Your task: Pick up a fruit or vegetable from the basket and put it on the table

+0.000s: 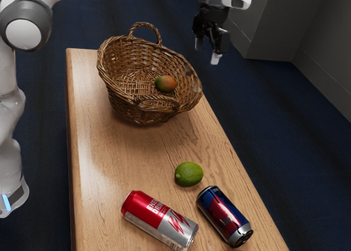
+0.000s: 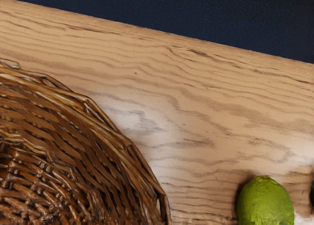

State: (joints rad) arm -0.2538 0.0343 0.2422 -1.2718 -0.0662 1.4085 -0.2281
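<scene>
Mango (image 1: 165, 84) is cradled in the basket (image 1: 137, 111), lower than the parted, empty fingers (image 1: 215, 58) and toward the exterior view's left, and the rim (image 1: 198, 90) could be clipped if descent is begun off-centre!

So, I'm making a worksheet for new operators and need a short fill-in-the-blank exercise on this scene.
1. The orange-and-green fruit lies ____ the wicker basket.
2. The lime rests on the table, ____ the basket.
3. The red-and-silver can and the blue-and-red can both lie on their ____.
4. With its fingers apart and nothing between them, the gripper is ____.

Missing words, in order: inside; outside; sides; open.
</scene>
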